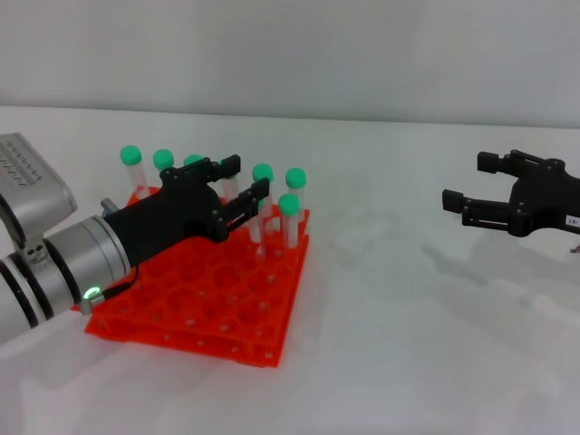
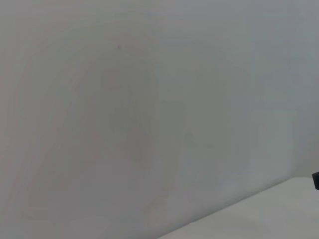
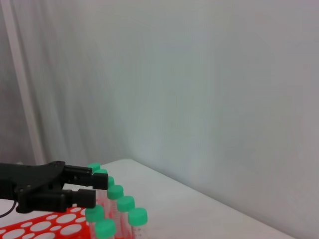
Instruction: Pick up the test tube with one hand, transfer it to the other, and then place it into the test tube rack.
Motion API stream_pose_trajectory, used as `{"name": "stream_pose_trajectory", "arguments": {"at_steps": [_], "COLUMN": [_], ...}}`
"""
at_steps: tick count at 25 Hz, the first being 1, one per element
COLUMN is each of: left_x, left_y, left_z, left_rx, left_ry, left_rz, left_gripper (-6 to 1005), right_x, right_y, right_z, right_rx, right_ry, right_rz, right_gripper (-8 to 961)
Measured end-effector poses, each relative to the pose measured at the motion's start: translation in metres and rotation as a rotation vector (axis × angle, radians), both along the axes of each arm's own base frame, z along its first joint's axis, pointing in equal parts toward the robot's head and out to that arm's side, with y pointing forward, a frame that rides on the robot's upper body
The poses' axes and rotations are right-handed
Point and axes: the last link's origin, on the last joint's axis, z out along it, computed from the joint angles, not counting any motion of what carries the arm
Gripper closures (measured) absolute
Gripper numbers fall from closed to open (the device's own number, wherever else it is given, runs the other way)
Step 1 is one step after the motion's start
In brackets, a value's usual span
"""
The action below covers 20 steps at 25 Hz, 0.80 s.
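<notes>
The orange-red test tube rack (image 1: 208, 308) stands on the white table at the left and holds several green-capped test tubes (image 1: 289, 217) upright in its far rows. My left gripper (image 1: 246, 177), on the thick silver forearm, hovers over the rack's far part with its fingers apart among the tubes. One tube is partly hidden behind its fingers, and I cannot tell whether it touches them. The right wrist view shows this gripper (image 3: 94, 190) open beside the green caps (image 3: 115, 191). My right gripper (image 1: 467, 181), slim and black, is open and empty above the table at the far right.
The rack's near rows of holes (image 1: 195, 290) hold nothing. White table surface (image 1: 408, 326) lies between the rack and the right gripper. A pale wall runs along the back. The left wrist view shows only wall and a strip of table.
</notes>
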Motion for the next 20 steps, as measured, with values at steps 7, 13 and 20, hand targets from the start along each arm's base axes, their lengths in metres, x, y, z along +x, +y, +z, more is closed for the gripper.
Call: {"name": "stream_pose_trajectory", "arguments": {"at_steps": [7, 13, 20], "left_x": [-0.005, -0.026, -0.082], "left_y": [-0.008, -0.034, -0.092], "left_z": [0.000, 0.030, 0.061], "left_rx": [-0.003, 0.131, 0.393], "left_ry": [-0.006, -0.091, -0.169], "left_rz": [-0.003, 0.002, 0.148], "left_gripper": [357, 260, 252], "right_x": [-0.003, 0.003, 0.038], "right_y": [0.001, -0.004, -0.019], "right_z": [0.000, 0.010, 0.040], "right_rx": [-0.003, 0.036, 0.162], "right_ry": [0.003, 0.059, 0.116], "right_rz": [0.005, -0.006, -0.048], "right_gripper": [77, 77, 77]}}
